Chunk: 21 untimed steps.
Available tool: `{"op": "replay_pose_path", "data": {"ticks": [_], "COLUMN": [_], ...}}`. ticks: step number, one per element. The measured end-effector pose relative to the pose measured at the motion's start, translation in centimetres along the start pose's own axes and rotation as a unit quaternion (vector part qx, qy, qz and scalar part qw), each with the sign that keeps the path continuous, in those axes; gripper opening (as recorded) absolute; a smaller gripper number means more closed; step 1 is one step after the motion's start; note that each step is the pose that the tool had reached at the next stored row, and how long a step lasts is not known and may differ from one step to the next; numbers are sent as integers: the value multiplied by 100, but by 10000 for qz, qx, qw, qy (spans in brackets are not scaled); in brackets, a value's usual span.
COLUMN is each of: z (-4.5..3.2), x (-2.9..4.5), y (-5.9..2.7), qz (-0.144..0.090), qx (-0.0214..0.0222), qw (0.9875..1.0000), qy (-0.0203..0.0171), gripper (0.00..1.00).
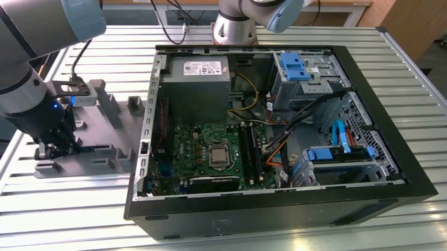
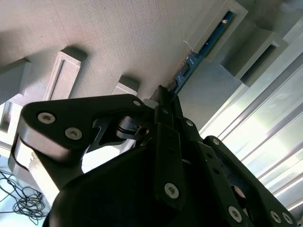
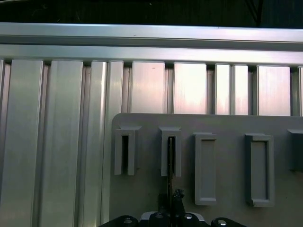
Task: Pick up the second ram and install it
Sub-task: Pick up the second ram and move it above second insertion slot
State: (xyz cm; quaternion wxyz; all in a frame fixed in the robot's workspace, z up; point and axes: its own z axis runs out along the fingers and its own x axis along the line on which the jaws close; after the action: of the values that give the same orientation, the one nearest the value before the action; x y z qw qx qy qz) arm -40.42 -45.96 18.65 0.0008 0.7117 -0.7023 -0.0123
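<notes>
As I read it, step: lifting the second ram (image 2: 206, 46) out of its gray fixture block (image 3: 164, 142). I judge that a straight pull along the slot, with no twist, should keep the board from binding.
Hand: hand (image 2: 165, 94) drawn almost closed, pinching the stick's edge as far as I can see.
Location: on edge in a slotted block of the fixture plate (image 1: 115, 141), on the tabletop (image 1: 70, 209), at the exterior view's left of the open computer case (image 1: 279, 214), well apart from the motherboard (image 1: 188, 146).
Look: slim, flat board with a blue-green edge and small dark parts along it.
</notes>
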Motion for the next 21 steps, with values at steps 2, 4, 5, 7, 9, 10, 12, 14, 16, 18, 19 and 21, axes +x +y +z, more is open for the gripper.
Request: {"op": "replay_pose_path", "data": {"ticks": [2,4,5,7,9,10,12,14,16,18,19,21], "z": [0,0,-1,-28,-79,-106,-166,-235,-304,-368,-405,-472], "x": [0,0,0,0,-1,-2,-3,-4,-5,-6,-7,-8], "y": [0,0,0,0,1,2,3,4,6,7,7,9], "qz": [0,0,0,0,0,0,0,0,0,0,0,0], "qx": [0,0,1,1,0,0,1,0,0,0,0,0], "qw": [10000,10000,10000,10000,10000,10000,10000,10000,10000,10000,10000,10000], "qy": [0,0,-1,0,0,0,0,0,0,0,0,0], "gripper": [14,14,14,14,14,14,14,14,14,14,14,14]}}
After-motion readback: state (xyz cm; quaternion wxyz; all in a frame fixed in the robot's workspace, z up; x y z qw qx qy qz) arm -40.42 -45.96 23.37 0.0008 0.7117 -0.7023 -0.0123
